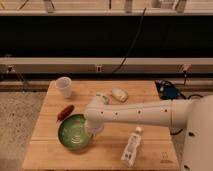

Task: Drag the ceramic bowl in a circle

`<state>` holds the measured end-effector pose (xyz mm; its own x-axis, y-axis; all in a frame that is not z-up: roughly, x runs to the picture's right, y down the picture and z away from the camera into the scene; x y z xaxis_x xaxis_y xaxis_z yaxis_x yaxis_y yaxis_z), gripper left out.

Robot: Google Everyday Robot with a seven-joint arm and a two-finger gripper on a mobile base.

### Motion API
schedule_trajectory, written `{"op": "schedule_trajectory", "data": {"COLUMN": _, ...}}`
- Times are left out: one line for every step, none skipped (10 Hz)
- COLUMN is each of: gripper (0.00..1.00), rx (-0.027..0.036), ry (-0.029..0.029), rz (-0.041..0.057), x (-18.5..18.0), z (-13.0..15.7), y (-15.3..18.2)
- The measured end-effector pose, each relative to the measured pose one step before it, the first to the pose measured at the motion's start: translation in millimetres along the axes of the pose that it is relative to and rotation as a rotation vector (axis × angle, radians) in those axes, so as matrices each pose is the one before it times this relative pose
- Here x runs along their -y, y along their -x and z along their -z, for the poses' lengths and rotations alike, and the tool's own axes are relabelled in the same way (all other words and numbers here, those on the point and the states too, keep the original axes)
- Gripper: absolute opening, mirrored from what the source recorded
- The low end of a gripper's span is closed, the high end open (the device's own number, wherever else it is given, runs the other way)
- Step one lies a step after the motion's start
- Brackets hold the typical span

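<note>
While its fingers are closed, the gripper (pixel 93 131) sits at the rim of the ceramic bowl (pixel 72 133) nearest the bottle (pixel 131 148).

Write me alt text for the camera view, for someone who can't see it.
A white robot arm reaches across a wooden table, its closed end effector down at the right rim of a green ceramic bowl. Around the bowl are a small red object, a translucent cup, a small white object and a white bottle on its side.

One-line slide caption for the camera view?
Gripper shut at the rim of the ceramic bowl on the wooden table; cup, bottle nearby.
</note>
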<state>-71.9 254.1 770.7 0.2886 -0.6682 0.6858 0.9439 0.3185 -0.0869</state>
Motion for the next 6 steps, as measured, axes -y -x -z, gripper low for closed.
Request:
{"op": "schedule_trajectory", "data": {"gripper": 0.00, "rx": -0.00077, "ry": -0.00071, "rz": -0.00180, "x": 0.47, "z": 0.65, "y": 0.63}}
{"op": "schedule_trajectory", "data": {"gripper": 0.00, "rx": -0.00098, "ry": 0.00020, "rz": -0.00187, "x": 0.10, "z": 0.84, "y": 0.29}}
{"op": "schedule_trajectory", "data": {"gripper": 0.00, "rx": 0.00013, "ry": -0.00101, "rz": -0.00200, "x": 0.28, "z": 0.21, "y": -0.47}}
{"op": "schedule_trajectory", "data": {"gripper": 0.00, "rx": -0.00060, "ry": -0.00625, "rz": -0.00597, "x": 1.97, "z": 1.17, "y": -4.01}}
{"op": "schedule_trajectory", "data": {"gripper": 0.00, "rx": -0.00022, "ry": -0.00228, "rz": -0.00258, "x": 1.41, "z": 0.70, "y": -3.92}}
{"op": "schedule_trajectory", "data": {"gripper": 0.00, "rx": 0.00110, "ry": -0.00075, "rz": 0.00026, "x": 1.10, "z": 0.05, "y": 0.05}}
